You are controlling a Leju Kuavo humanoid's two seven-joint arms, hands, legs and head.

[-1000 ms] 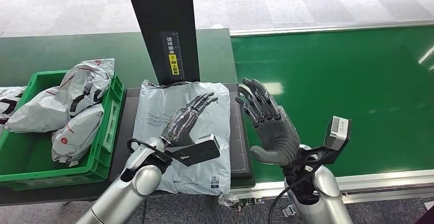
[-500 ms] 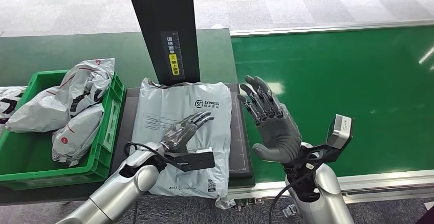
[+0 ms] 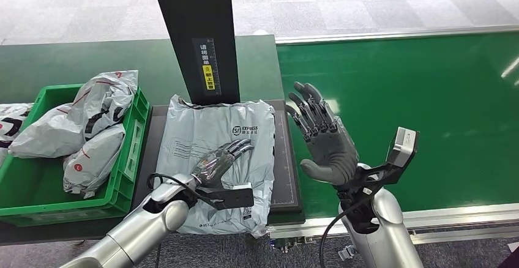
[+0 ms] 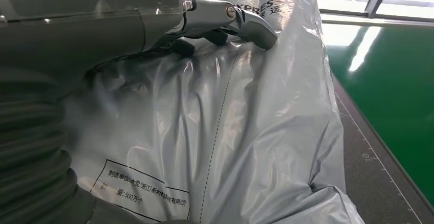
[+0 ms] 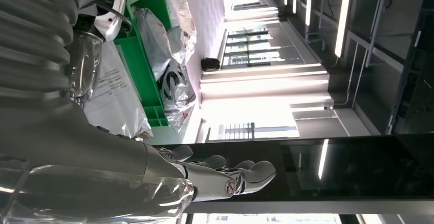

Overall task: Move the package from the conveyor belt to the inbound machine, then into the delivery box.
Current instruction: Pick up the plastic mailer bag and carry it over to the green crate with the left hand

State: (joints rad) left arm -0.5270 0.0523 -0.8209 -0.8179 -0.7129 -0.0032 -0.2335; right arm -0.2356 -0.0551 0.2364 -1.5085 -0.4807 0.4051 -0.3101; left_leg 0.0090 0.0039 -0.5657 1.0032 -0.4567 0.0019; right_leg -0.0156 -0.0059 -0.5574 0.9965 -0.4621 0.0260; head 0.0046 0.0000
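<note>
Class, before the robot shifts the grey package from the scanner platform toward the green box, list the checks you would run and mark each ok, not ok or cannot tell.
1. Package lies on the black platform, under the scanner post: ok.
2. Left hand rests on the package: ok.
3. Left hand grips the package: not ok, fingers lie flat.
4. Right hand is off the package, fingers spread: ok.
5. Green box has room: cannot tell; it holds several bags.

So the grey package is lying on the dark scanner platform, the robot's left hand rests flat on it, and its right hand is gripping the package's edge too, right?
Not quite. The right hand is not gripping anything: the head view shows it raised with fingers spread, beside the platform and apart from the package. The rest holds: the package lies on the dark platform and the left hand rests on it.
</note>
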